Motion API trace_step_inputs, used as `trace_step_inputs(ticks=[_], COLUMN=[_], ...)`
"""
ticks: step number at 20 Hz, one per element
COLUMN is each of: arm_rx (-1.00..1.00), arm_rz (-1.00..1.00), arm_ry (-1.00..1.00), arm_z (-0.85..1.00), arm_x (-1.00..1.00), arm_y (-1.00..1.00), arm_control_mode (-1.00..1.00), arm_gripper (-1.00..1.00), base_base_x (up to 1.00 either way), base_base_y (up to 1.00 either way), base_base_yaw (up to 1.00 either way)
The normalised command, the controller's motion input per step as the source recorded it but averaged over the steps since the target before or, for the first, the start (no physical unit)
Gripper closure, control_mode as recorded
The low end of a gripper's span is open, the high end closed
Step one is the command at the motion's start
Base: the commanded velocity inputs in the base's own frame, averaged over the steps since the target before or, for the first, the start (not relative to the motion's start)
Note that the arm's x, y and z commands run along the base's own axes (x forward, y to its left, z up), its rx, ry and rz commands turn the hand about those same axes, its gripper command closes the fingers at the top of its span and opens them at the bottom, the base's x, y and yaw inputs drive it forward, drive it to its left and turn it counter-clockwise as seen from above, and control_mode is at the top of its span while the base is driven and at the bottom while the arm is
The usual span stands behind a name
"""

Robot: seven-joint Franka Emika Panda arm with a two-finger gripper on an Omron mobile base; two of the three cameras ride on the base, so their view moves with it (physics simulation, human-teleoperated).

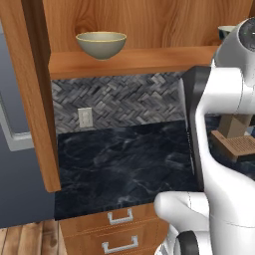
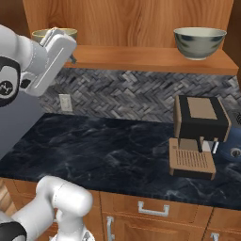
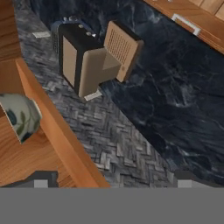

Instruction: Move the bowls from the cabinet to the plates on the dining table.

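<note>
Left base view: a yellowish-tan bowl stands upright on the wooden shelf of the open cabinet, toward the shelf's left end; deep, round, glazed, with a lighter rim. Right base view: a second bowl sits near the shelf's right end, grey-white with dark blue-green mottling and a pale inside. It stands above the coffee machine, which rests on the black marble counter before a herringbone backsplash. Hand view: the mottled bowl shows at the left edge on the shelf, cream with blue-green blotches. Gripper fingers stand wide apart, nothing between them, clear of the bowl.
</note>
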Motion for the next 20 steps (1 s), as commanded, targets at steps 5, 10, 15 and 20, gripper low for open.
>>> trace_step_inputs(ticks=[5,10,15,20], arm_rx=[0.0,0.0,0.0,0.01], arm_rz=[0.0,0.0,0.0,0.01], arm_ry=[-0.02,-0.04,-0.01,0.0], arm_z=[0.0,0.19,0.27,0.15], arm_x=[0.3,0.15,0.2,0.24], arm_y=[0.33,0.38,0.28,0.13], arm_control_mode=[-1.0,-1.0,-1.0,-1.0], arm_gripper=[-1.0,-1.0,-1.0,-1.0], base_base_x=[0.0,0.0,0.0,0.0], base_base_y=[0.0,0.0,0.0,0.0], base_base_yaw=[0.0,0.0,0.0,0.0])
